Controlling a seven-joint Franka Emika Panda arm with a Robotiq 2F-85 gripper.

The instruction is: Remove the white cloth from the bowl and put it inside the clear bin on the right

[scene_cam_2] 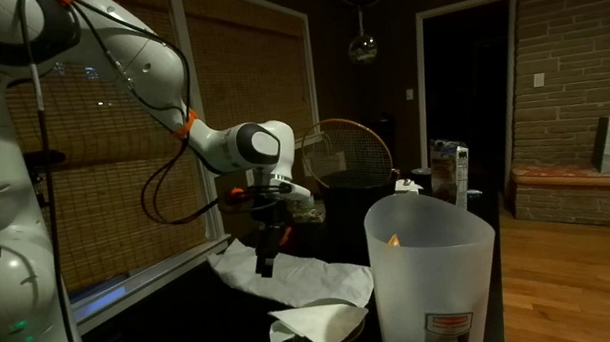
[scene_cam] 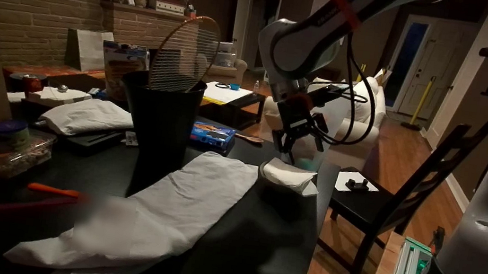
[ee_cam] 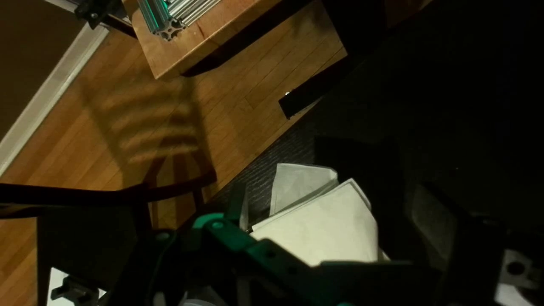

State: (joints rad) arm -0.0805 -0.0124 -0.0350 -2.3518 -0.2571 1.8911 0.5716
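The white cloth [scene_cam: 288, 176] lies folded over a dark bowl [scene_cam_2: 356, 334] on the black table. It also shows in an exterior view [scene_cam_2: 323, 320] and in the wrist view [ee_cam: 323, 225]. The cloth hides most of the bowl. The tall clear bin [scene_cam_2: 435, 290], frosted and with a label, stands on the table beside the bowl. My gripper [scene_cam: 302, 149] is open and empty, above the cloth and apart from it. In the wrist view the cloth lies between the spread fingers [ee_cam: 335, 206]. The gripper also shows in an exterior view [scene_cam_2: 266, 269].
A long white sheet [scene_cam: 196, 202] lies on the table [scene_cam: 251, 253] beside the bowl. A black bin [scene_cam: 162, 121] holding a racket [scene_cam: 186, 55] stands farther along. A blue box [scene_cam: 213, 136] and a wooden spoon [scene_cam: 249, 138] lie nearby. A chair [scene_cam: 374, 212] stands off the table edge.
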